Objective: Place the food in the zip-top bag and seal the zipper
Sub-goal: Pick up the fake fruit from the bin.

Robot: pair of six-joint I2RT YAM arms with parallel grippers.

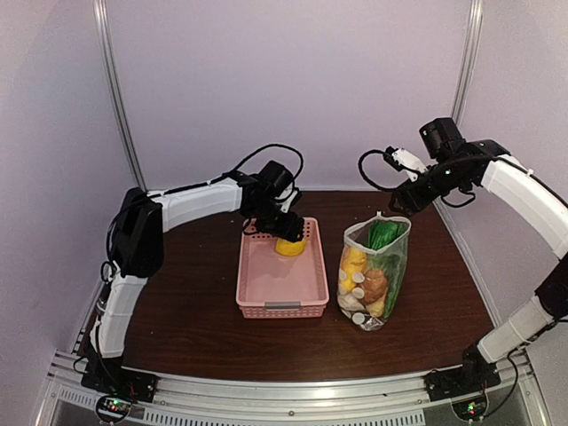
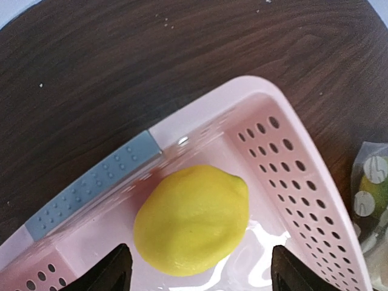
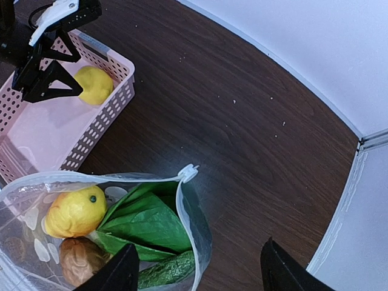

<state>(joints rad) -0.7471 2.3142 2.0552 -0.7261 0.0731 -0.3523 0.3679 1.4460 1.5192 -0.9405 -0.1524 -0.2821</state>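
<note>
A yellow lemon [image 2: 191,219] lies at the far end of the pink basket [image 1: 282,306]. My left gripper [image 2: 200,274] hangs open just over it, one fingertip on each side, apart from the fruit. The zip-top bag [image 1: 390,284] stands upright to the right of the basket, its mouth open. Inside it are another lemon [image 3: 75,211], a green leafy vegetable [image 3: 145,221], a cucumber [image 3: 167,270] and a brown round piece [image 3: 79,259]. The zipper [image 3: 121,178] runs along the mouth to a white slider [image 3: 188,173]. My right gripper [image 3: 197,273] is open above the bag's right rim, holding nothing.
The basket has a grey handle strip [image 2: 91,185] on its far rim and perforated walls [image 2: 291,163]. Dark wooden table [image 3: 242,121] lies behind and right of the bag. White walls and a metal corner rail [image 3: 370,142] close the back right.
</note>
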